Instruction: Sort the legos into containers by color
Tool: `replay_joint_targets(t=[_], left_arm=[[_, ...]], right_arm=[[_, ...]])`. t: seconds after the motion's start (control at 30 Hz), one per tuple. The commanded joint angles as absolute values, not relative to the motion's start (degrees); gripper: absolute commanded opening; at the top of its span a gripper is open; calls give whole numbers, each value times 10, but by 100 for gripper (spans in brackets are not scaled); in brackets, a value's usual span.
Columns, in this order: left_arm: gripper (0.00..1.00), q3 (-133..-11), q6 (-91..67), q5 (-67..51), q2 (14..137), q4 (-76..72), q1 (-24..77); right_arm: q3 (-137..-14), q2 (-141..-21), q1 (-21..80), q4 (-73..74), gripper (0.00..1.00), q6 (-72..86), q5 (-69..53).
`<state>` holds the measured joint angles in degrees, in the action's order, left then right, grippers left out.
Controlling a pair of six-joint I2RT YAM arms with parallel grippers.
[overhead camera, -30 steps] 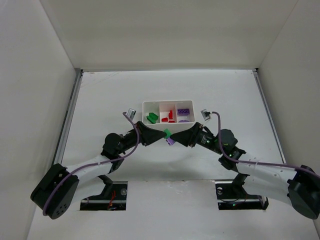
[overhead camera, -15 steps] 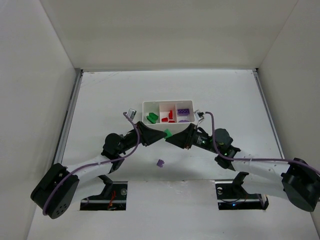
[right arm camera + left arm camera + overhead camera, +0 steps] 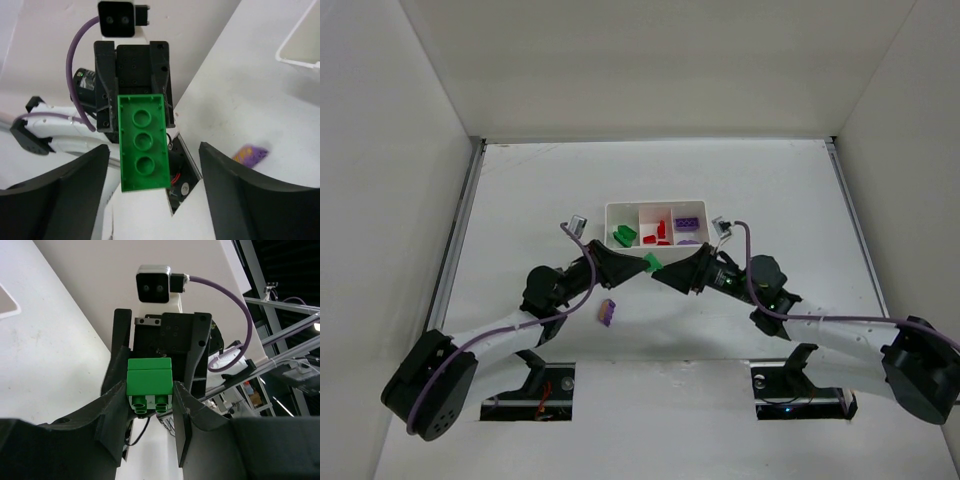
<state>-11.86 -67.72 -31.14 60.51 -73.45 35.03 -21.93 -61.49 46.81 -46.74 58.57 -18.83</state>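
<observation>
Left gripper is clamped on a green brick, held up just short of the tray's near wall. In the left wrist view the brick sits squeezed between both fingers, smooth side facing the camera. Right gripper is spread wide with nothing in it, nose to nose with the left one. In its wrist view the green brick fills the gap between the fingers without touching either.

A loose purple piece lies on the table, near the left arm and well apart from the tray; it is also seen small and blurred in the right wrist view.

In the tray, green pieces are in the left compartment, red pieces in the middle, purple pieces in the right. The red and purple counts and a few shapes can be roughly made out; the green count and the other shapes can't be told.

From above, both grippers are dark and overlap near the brick, so the finger gaps are unreadable there. The right wrist view shows only a tray corner, cut off.
</observation>
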Motion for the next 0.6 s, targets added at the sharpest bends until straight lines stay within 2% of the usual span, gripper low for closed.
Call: replay_joint_targets(t=[0.0, 0.17, 0.27, 0.5, 0.57], left_arm=[[17, -121, -666, -291, 592, -805, 327], [16, -128, -664, -235, 594, -782, 296], [16, -133, -669, -190, 589, -752, 265], [16, -128, -672, -101, 519, -637, 205], [16, -119, -675, -79, 482, -583, 182]], right_arm=[[-222, -626, 465, -484, 81, 570, -172], [-196, -644, 481, -463, 83, 545, -132], [-206, -680, 500, -427, 81, 519, -90], [-350, -822, 608, -289, 66, 444, 101], [-415, -876, 643, -235, 68, 429, 169]])
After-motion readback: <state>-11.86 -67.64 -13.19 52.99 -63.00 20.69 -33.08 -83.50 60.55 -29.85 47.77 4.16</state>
